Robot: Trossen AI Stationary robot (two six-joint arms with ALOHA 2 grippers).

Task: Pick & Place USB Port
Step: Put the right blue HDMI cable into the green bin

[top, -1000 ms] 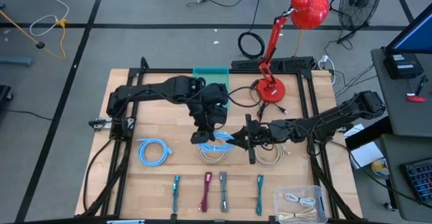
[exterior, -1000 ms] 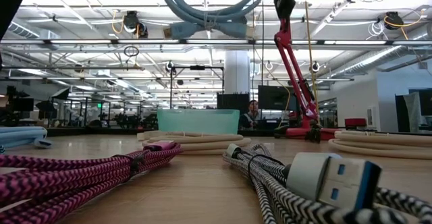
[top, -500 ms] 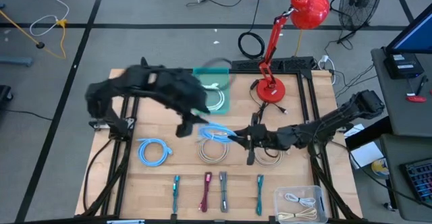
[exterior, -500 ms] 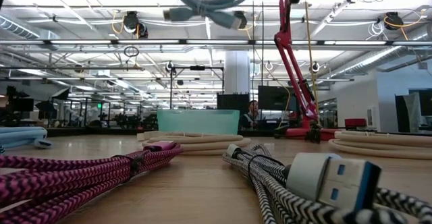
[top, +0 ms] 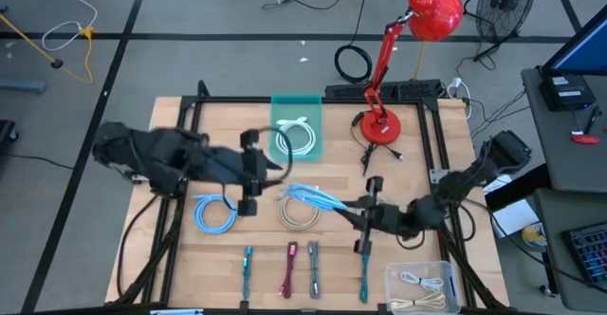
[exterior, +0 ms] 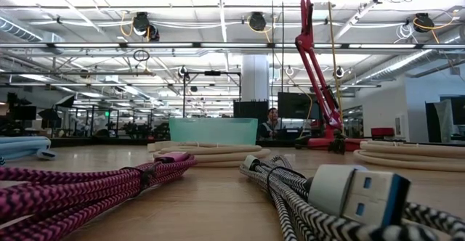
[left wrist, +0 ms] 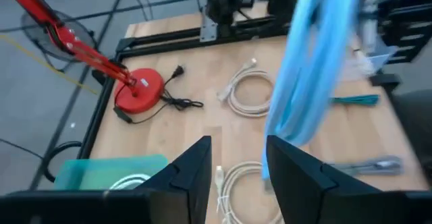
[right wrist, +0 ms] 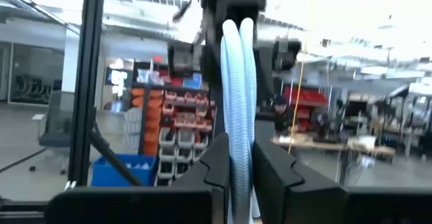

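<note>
Gripping the blue cable coil (top: 311, 197) above the bench (top: 417, 158) centre, the right tool (top: 364, 217) is clamped on it. The left tool (top: 249, 174) hangs beside it, fingers (left wrist: 192, 177) apart and empty.

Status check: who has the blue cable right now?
Right gripper shut on blue cable, held above table. Left gripper open, empty, clear of it. Nothing blocking.
</note>
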